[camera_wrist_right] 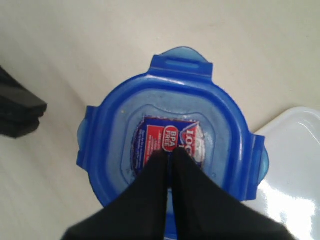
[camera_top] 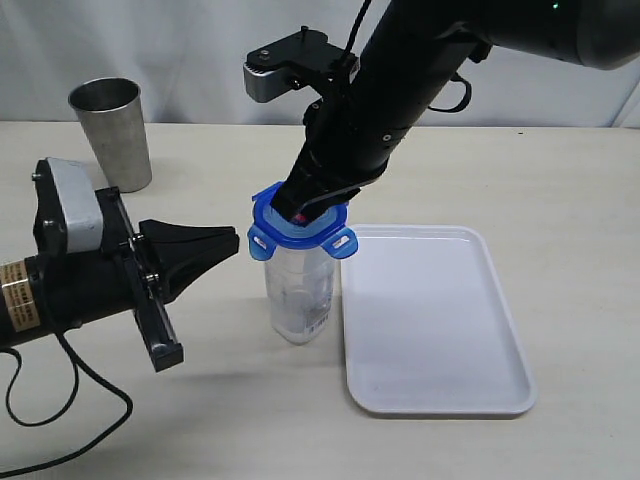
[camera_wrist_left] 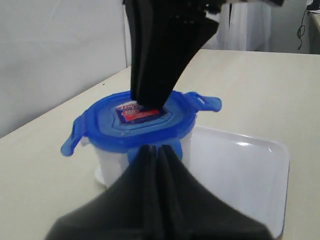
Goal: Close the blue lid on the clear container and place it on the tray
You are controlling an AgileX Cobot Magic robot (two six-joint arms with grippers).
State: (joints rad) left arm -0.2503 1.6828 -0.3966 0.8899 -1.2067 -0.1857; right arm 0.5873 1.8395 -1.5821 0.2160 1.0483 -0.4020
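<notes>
The blue lid [camera_top: 275, 228] [camera_wrist_left: 107, 131] [camera_wrist_right: 220, 120] rests on top of the clear container [camera_top: 300, 292] [camera_wrist_left: 111, 166], which stands upright on the table just left of the white tray [camera_top: 432, 318] [camera_wrist_left: 240, 175] [camera_wrist_right: 295, 165]. Its snap flaps stick outward. My right gripper [camera_top: 300, 213] [camera_wrist_left: 147, 104] [camera_wrist_right: 170, 152] is shut, its tips pressing down on the red-and-white sticker [camera_wrist_right: 170, 137] with nothing between them. To the container's left, my left gripper [camera_top: 238, 240] [camera_wrist_left: 159, 149] is shut and empty, its tips a short way from the lid's edge.
A grey steel tumbler [camera_top: 112, 132] stands at the back left of the beige table [camera_top: 560, 180]. The tray holds nothing. A black cable [camera_top: 60, 400] trails from the left arm along the front left.
</notes>
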